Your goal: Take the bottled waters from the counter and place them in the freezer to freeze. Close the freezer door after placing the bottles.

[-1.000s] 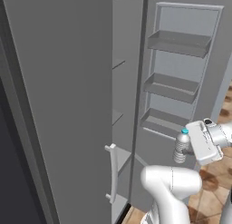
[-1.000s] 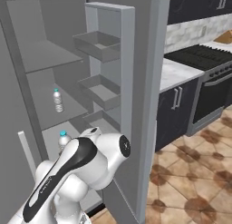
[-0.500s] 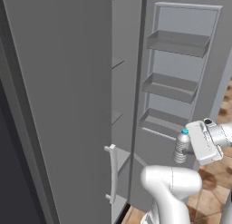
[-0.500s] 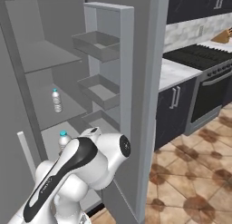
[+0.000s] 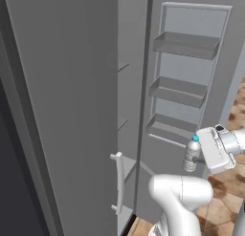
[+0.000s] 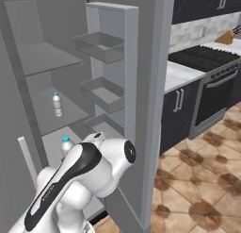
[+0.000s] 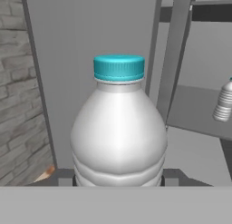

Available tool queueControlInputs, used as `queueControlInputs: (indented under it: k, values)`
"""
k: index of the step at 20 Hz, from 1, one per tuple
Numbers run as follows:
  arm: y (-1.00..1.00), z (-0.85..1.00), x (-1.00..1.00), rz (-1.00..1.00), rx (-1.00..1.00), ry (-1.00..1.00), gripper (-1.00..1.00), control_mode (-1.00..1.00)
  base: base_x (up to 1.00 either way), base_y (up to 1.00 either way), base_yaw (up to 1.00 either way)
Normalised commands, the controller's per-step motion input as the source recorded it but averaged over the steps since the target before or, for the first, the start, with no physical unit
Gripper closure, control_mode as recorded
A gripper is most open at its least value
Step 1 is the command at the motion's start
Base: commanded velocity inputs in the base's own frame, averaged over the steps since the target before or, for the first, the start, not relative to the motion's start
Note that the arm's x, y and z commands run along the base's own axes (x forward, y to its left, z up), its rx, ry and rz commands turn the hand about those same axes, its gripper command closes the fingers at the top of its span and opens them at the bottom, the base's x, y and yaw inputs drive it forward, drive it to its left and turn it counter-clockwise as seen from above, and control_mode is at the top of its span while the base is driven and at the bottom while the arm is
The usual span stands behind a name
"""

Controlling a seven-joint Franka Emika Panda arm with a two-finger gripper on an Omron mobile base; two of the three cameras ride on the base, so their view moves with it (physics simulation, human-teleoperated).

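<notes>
Behind the held bottle (image 7: 118, 128), fingers clamped on it stay mostly hidden.

Upright teal-capped water bottle (image 7: 118, 128) close in front, held at the base between the tool's fingers. Second bottle (image 7: 223, 102) on a grey freezer shelf (image 7: 195, 114), right edge.

Black range (image 6: 207, 62) against the right wall, dark lower cabinet (image 6: 176, 114) beside it, brown patterned floor tiles (image 6: 197, 189) below. Possibly a knife block (image 6: 227, 37) at the far right edge.
</notes>
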Motion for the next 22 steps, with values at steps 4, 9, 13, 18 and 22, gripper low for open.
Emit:
queueControlInputs:
  k: [4,9,13,18,22]
  values:
    - [0.0,0.0,0.0,0.0,0.0,0.0,1.0,1.0,0.14,0.59,-0.09]
    - [0.0,0.0,0.0,0.0,0.0,0.0,1.0,1.0,0.03,0.44,-0.01]
    - [0.0,0.0,0.0,0.0,0.0,0.0,1.0,1.0,0.0,0.34,0.0]
    - [0.0,0.0,0.0,0.0,0.0,0.0,1.0,1.0,0.0,0.64,0.0]
    - [0.0,0.0,0.0,0.0,0.0,0.0,1.0,1.0,-0.03,0.53,0.0]
